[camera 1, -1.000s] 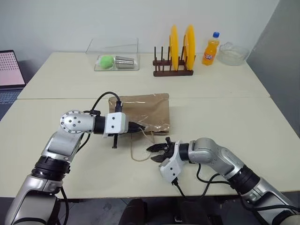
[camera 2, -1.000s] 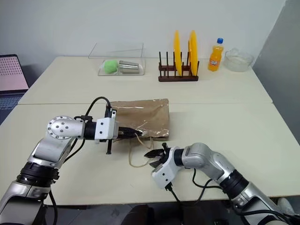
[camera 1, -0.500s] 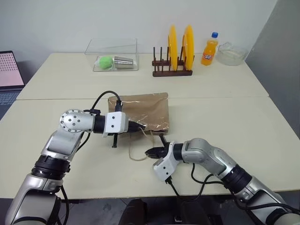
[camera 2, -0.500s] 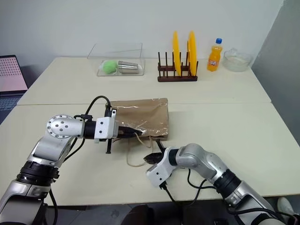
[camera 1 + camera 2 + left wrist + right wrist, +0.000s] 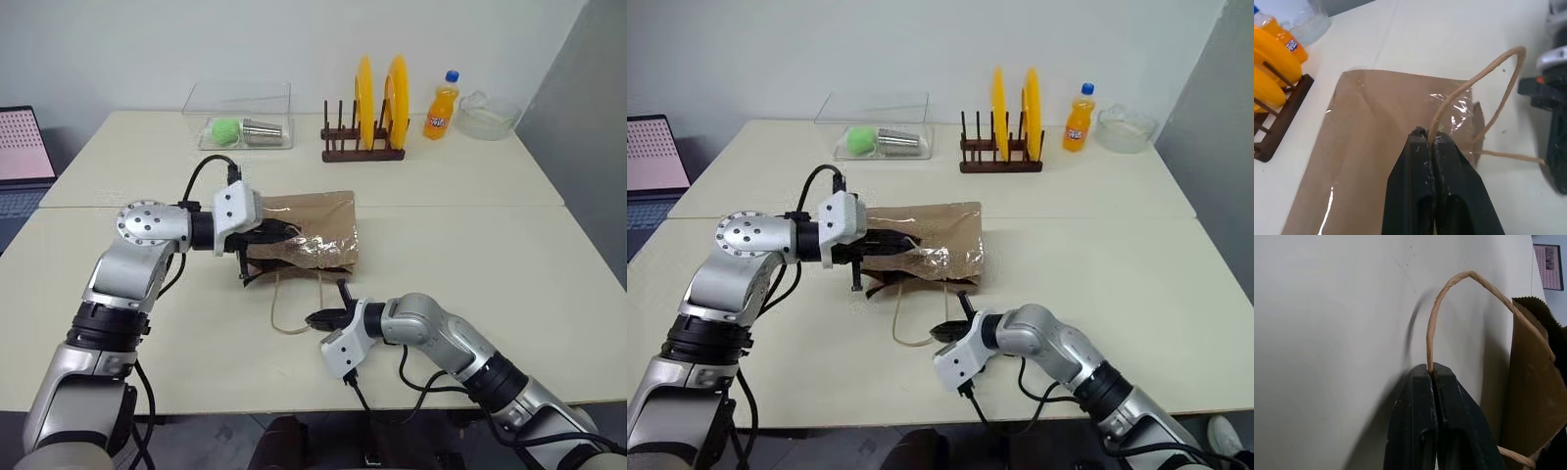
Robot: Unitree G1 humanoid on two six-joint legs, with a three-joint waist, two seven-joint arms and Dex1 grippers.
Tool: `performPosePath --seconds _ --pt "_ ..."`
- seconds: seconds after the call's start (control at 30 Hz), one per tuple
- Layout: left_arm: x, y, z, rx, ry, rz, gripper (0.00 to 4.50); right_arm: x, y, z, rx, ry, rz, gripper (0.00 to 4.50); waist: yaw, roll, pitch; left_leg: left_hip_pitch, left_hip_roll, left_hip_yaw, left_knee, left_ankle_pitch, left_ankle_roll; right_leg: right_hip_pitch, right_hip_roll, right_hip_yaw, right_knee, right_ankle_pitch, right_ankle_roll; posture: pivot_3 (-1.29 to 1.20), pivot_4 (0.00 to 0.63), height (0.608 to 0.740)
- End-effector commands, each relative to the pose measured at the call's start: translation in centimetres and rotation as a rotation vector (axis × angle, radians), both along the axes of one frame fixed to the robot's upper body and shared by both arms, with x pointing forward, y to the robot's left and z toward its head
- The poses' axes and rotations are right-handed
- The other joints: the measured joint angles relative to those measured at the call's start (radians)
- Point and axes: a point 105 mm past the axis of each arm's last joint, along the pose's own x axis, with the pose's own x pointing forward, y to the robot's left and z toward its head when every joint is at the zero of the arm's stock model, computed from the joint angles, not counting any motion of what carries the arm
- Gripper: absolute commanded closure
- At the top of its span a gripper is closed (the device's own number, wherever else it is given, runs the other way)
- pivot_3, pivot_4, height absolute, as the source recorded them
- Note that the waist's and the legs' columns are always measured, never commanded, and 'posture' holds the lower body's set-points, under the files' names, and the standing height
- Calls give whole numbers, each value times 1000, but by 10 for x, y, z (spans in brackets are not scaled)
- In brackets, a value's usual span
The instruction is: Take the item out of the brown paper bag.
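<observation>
Two pale tables (image 5: 441,186) abut before a white wall. The brown paper bag (image 5: 313,235) lies flat centrally, its mouth raised. Left gripper (image 5: 1428,138) is clenched on one handle (image 5: 1474,83); right gripper (image 5: 1429,368), at the bag's six o'clock, is clenched on the other handle (image 5: 1449,286). Wrist views confirm both grips. The bag's contents are hidden.

**Table with paper bag, two grippers at its handles**

Brown paper bag (image 5: 309,233), creased, lying mid-table, near edge raised at the left. Left gripper (image 5: 286,233) over the bag's open end, fingers closed. Right gripper (image 5: 318,317) near the front edge of the table (image 5: 470,245), fingers closed at the thin looped handle (image 5: 279,311) lying on the tabletop. Far side: clear box (image 5: 238,116) with green ball (image 5: 224,128) and metal cup (image 5: 262,129); plate rack (image 5: 362,149) with two yellow plates (image 5: 380,88); orange soda bottle (image 5: 441,104); glass bowl (image 5: 487,113). Laptop (image 5: 24,147) at far left
</observation>
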Motion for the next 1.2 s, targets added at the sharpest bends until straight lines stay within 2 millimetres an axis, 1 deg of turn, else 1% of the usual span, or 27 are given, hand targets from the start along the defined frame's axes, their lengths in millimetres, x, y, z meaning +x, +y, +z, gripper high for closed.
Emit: performPosePath --seconds 0.03,0.17,0.27,0.3,0.57,0.63,0.73,0.8,0.87,0.97,1.1,1.13,1.2 --pt "10 0 35 -91 -48 51 4500 -12 -13 -35 -142 106 -14 4461 2 0 0 0 0 -1 0 0 0 0 0 -1 0 0 0 0 150 740" --pt "17 0 42 -94 -48 73 4500 -16 -15 -40 -169 134 -20 4461 1 0 0 1 0 0 0 0 0 1 0 0 0 0 0 0 150 740" --pt "22 0 48 -107 -54 95 4500 -19 -16 -43 -186 150 -21 4461 1 0 -1 5 0 0 -1 0 0 5 0 0 0 -1 1 0 150 740" --pt "24 0 50 -111 -56 100 4500 -19 -17 -43 -189 153 -20 4461 1 0 -2 6 0 0 -1 0 0 5 0 0 0 -2 3 0 150 740" --pt "32 -2 68 -128 -83 113 4500 -21 -17 -43 -196 158 -20 4461 1 -1 -2 6 0 0 -1 0 0 5 0 1 0 -2 3 0 150 740" --pt "34 -2 75 -155 -88 114 4500 -20 -18 -42 -191 155 -27 4461 2 -1 -2 6 0 0 -1 0 0 5 0 1 0 -2 4 0 150 740" --pt "31 -4 84 -203 -64 89 4500 -16 -18 -40 -167 135 -43 4461 2 -1 -2 6 0 0 -1 0 0 5 0 1 0 -2 4 0 150 740" --pt "27 -4 83 -206 -49 61 4500 -14 -16 -35 -131 129 -57 4461 1 -1 -2 6 0 0 -1 0 0 5 0 1 0 -2 4 0 150 740" --pt "22 -4 81 -200 -30 32 4500 -7 -15 -25 -79 124 -88 4461 1 -1 -2 6 0 0 -1 0 0 5 0 1 0 -2 4 0 150 740" --pt "16 -4 78 -184 -2 -1 4500 0 -16 -8 -17 108 -122 3897 2 -1 -2 6 0 0 -1 0 0 5 0 1 0 -2 4 0 150 740" --pt "7 -4 71 -147 38 -44 4500 -2 -21 13 20 93 -125 2608 3 -1 -2 5 0 0 -1 0 0 5 0 1 -1 -2 4 0 150 740" --pt "6 -4 70 -142 45 -51 4500 -4 -23 17 22 98 -125 2326 3 0 -2 5 0 0 -1 0 0 5 0 1 -1 -2 4 0 150 740" --pt "4 -4 69 -134 50 -60 4500 -10 -31 28 39 127 -136 1619 5 -1 -2 5 0 0 -1 0 0 4 0 1 -1 -3 4 0 150 740"
